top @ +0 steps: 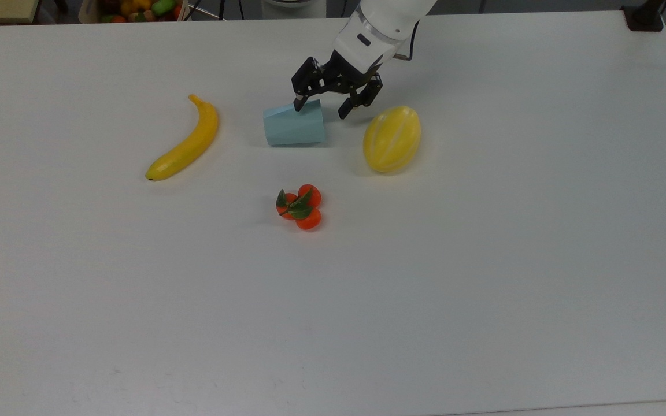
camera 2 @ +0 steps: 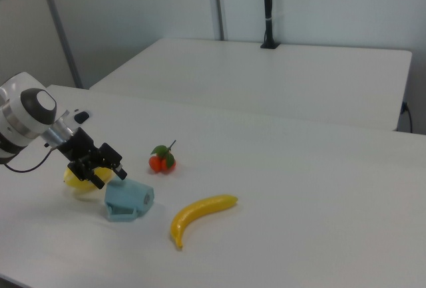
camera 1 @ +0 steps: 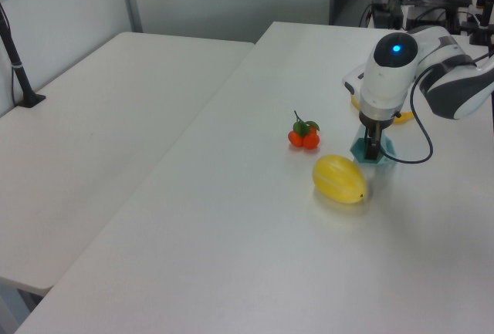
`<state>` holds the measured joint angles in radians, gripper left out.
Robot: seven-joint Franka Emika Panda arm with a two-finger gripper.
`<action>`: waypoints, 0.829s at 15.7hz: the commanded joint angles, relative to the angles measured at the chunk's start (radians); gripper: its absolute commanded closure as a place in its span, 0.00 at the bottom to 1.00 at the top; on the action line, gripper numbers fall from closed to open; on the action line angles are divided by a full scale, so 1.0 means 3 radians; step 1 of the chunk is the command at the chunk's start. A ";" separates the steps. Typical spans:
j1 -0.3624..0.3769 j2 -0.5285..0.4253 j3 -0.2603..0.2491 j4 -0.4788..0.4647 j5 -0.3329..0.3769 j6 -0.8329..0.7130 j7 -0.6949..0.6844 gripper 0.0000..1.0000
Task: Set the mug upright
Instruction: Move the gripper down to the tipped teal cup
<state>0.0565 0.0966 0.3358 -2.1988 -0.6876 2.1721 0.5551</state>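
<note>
Top view, mug (top: 293, 125) on its side on the counter (top: 483, 260) in the upper middle, between banana (top: 185, 141) and melon (top: 392, 138), gripper (top: 320, 108) spread wide at its wider end, one fingertip touching it.

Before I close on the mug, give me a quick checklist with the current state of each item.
1. Mug lying on its side, not yet upright: ok, that is the expected start.
2. Gripper open: ok, fingers spread in the top view.
3. Gripper at the mug's wide rim end: ok, one finger overlaps the rim edge in the top view.
4. Rim wall actually between the fingers: cannot tell.
5. Melon apart from the gripper: ok, but the gap in the top view is small.
6. Banana and tomatoes away from the mug: ok.
</note>
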 commanded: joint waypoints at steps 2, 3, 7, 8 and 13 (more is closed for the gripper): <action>-0.0045 -0.0005 -0.0071 -0.0039 -0.0142 0.0031 0.0088 0.00; -0.0050 -0.0005 -0.0117 -0.0039 -0.0193 0.0000 0.0108 0.00; -0.0050 -0.0005 -0.0245 -0.0075 -0.0311 -0.0020 0.0129 0.03; -0.0050 -0.0005 -0.0255 -0.0110 -0.0316 -0.0021 0.0129 0.09; -0.0050 -0.0020 -0.0250 -0.0187 -0.0408 -0.0021 0.0124 0.87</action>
<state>0.0306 0.1083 0.2654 -2.2288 -0.7899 2.1693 0.5661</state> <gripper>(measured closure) 0.282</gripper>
